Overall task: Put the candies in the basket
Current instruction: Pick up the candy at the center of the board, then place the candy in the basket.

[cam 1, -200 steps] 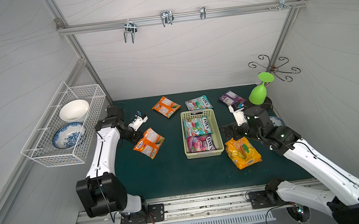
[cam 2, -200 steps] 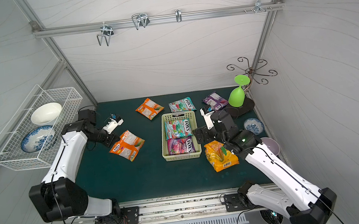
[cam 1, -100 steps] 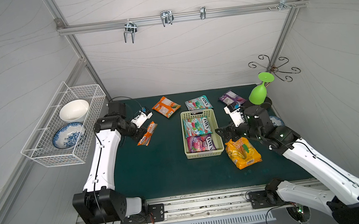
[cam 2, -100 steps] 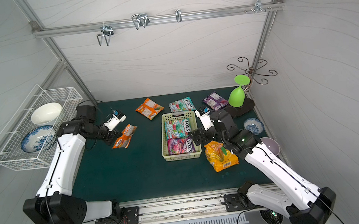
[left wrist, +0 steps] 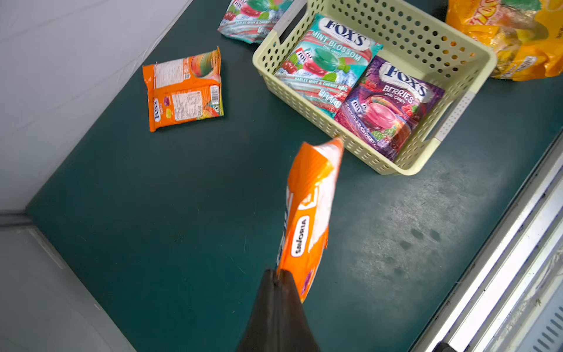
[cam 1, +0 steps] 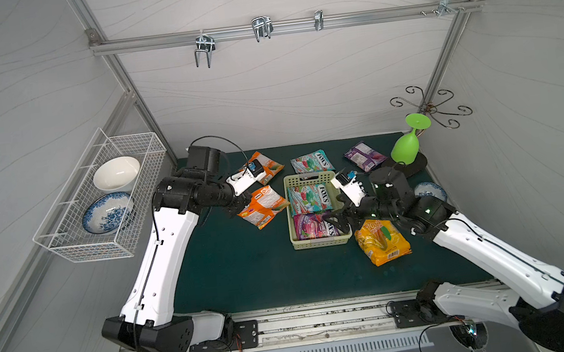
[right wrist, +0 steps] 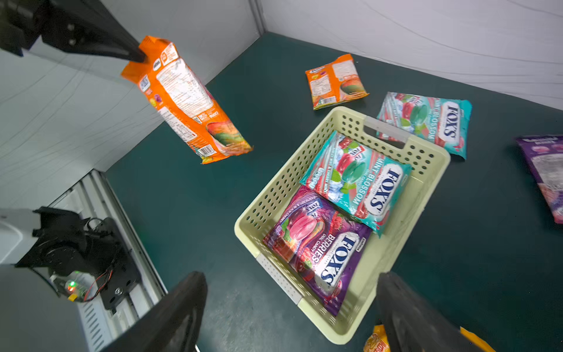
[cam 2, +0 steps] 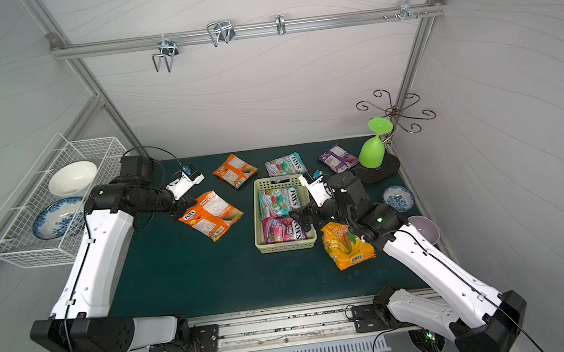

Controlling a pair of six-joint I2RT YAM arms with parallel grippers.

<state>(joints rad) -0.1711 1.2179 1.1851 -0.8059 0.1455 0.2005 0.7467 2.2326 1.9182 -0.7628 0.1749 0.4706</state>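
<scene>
**Candies, 7 packets in view.**

- 2 in the basket (cam 1: 317, 242): teal packet (cam 1: 308, 199) and purple packet (cam 1: 313, 225), flat, side by side.
- 1 airborne: orange packet (right wrist: 185, 103), pinched at a top corner by the left end effector (left wrist: 277, 275), whose fingers are closed on the seal. It hangs tilted above the surface (cam 1: 249, 278), near the basket's left side and not over it.
- 4 on the surface:
  - spare orange packet (cam 2: 234, 170), back left
  - spare teal packet (cam 1: 311, 162), just behind the basket
  - spare purple packet (cam 1: 365, 154), back right
  - yellow-orange bag (cam 1: 382, 241), just beside the basket's right front corner

**Right end effector** (right wrist: 291, 275): jaws spread, empty, above the basket's near end.

**Handling (judged):**
- The packets look light, made of glossy film that is probably slippery, and soft, with loose contents that shift.
- Flat faces give little purchase, so take a crimped end seal or a corner.
- A corner pinch lets the packet swing.
- The bag looks bulkier and likely heavier, so grip its top seam.
</scene>
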